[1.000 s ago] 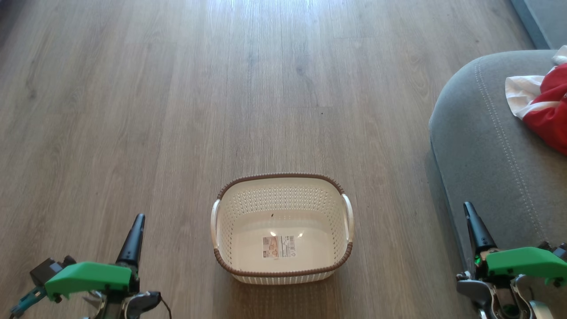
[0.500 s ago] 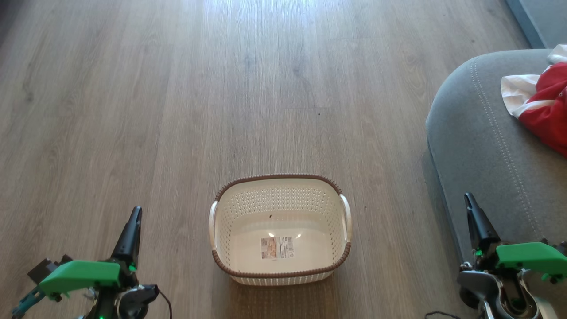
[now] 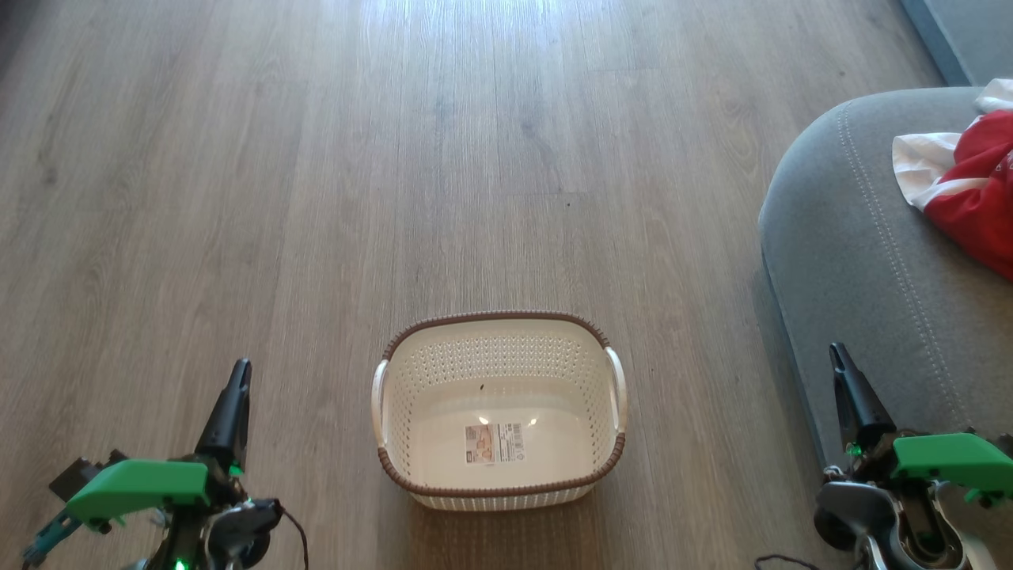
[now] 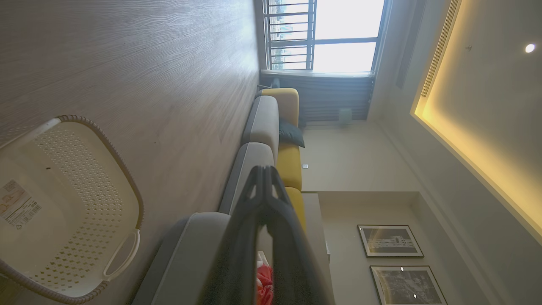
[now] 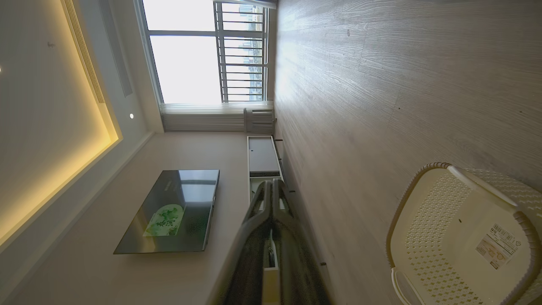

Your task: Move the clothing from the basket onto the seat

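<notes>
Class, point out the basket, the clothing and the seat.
basket [image 3: 498, 356]: head view, perforated far wall.
clothing [image 3: 985, 222]: head view, red fabric.
seat [image 3: 855, 261]: head view, bare grey cushion.

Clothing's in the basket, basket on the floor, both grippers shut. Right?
No. The basket is empty; the clothing lies on the seat, per the head view. Basket on the floor, left gripper and right gripper shut: correct.
</notes>
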Tool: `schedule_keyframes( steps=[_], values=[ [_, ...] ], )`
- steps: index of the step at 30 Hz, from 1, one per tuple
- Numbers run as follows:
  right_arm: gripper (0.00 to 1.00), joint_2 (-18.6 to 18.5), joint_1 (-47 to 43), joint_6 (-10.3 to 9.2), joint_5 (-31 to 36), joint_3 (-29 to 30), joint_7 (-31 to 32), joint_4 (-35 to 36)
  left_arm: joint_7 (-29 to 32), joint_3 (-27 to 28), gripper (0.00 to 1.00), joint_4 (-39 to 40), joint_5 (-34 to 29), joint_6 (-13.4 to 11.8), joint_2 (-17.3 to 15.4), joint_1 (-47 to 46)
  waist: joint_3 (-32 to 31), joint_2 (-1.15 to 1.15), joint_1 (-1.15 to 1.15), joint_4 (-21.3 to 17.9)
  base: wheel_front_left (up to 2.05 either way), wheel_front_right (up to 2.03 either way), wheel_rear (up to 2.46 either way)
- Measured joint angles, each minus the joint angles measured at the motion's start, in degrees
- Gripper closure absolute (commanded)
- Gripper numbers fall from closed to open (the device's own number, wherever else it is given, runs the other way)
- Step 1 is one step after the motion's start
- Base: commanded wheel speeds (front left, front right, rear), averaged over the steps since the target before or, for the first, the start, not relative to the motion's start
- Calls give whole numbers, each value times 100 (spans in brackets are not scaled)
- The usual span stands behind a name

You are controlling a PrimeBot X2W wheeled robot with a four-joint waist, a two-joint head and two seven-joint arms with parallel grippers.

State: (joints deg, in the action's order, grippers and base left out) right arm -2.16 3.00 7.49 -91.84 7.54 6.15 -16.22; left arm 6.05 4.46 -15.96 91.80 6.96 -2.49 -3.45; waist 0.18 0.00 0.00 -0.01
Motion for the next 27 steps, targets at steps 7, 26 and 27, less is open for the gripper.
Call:
schedule_keyframes(
  steps=[7, 26, 27],
  values=[
    [100, 0, 0, 0, 0, 0, 0, 0, 0, 3, 100, 0, -1, 0, 2, 0, 0, 0, 0, 0, 0, 0, 0],
    [100, 0, 0, 0, 0, 0, 0, 0, 0, 5, 100, 0, -1, 0, 3, 0, 0, 0, 0, 0, 0, 0, 0],
    [100, 0, 0, 0, 0, 0, 0, 0, 0, 5, 100, 0, 0, 0, 3, 0, 0, 0, 0, 0, 0, 0, 0]
  ],
)
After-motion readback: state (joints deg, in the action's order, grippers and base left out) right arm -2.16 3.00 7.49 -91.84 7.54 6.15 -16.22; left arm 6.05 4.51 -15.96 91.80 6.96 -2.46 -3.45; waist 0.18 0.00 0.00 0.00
